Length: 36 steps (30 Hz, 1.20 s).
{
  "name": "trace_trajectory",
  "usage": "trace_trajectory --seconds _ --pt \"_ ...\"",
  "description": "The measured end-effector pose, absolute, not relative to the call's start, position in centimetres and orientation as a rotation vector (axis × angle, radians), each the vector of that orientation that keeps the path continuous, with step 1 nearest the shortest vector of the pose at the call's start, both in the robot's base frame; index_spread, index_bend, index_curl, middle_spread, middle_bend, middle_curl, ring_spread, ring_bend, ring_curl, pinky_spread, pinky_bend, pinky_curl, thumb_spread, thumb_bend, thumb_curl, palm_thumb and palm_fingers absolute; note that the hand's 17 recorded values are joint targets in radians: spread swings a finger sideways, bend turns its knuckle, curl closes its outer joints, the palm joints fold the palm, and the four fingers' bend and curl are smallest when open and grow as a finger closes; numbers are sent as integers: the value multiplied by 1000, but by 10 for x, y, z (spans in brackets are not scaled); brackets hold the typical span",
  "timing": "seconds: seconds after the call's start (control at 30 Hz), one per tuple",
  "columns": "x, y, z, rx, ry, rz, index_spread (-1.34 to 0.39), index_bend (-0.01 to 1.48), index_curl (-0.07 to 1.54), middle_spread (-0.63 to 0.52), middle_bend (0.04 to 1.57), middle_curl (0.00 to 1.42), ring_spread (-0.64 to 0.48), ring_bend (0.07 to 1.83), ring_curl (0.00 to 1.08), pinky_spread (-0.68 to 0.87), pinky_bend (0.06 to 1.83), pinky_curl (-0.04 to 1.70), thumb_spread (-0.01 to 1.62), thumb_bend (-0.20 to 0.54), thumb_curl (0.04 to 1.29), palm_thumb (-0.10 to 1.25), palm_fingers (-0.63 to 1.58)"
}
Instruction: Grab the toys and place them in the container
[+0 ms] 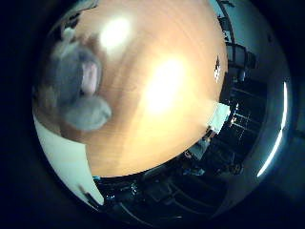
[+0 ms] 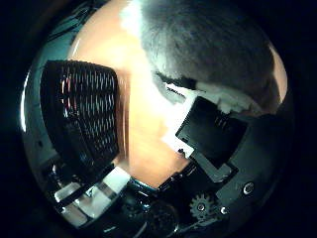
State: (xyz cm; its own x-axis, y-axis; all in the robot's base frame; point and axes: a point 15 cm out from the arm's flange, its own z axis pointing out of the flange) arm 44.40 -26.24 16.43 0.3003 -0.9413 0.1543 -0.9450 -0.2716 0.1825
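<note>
One grey furry plush toy (image 2: 208, 44) is sitting against the palm | white-and-black hand (image 2: 213, 134) is curling round it | black mesh container (image 2: 81, 114) is standing on the orange wooden table (image 1: 162, 95)

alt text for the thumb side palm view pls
A grey plush toy fills the area close to the palm, pressed against the hand, whose white and black parts reach in beside it. A black mesh container stands apart on the wooden table.

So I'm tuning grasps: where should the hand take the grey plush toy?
Probably round its rounded grey body, which fills the thumb-side view close against the palm, rather than the small ear or limb beside the pink patch. Close the fingers from the palm side; the toy looks soft and wide.
</note>
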Motion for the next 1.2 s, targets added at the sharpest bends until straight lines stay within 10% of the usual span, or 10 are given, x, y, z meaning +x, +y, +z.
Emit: trace_trajectory --seconds 0.3,1.2 --pt "431 -263 196 2315 -1748 -7 -315 1056 871 -202 1253 855 -229 1384 705 -224 1296 784 1002 1 438 1028 1106" --pt "359 -113 499 2500 -1744 185 -277 1014 960 -169 1269 889 -233 1380 793 -188 1206 1024 1058 -13 615 1037 1062"
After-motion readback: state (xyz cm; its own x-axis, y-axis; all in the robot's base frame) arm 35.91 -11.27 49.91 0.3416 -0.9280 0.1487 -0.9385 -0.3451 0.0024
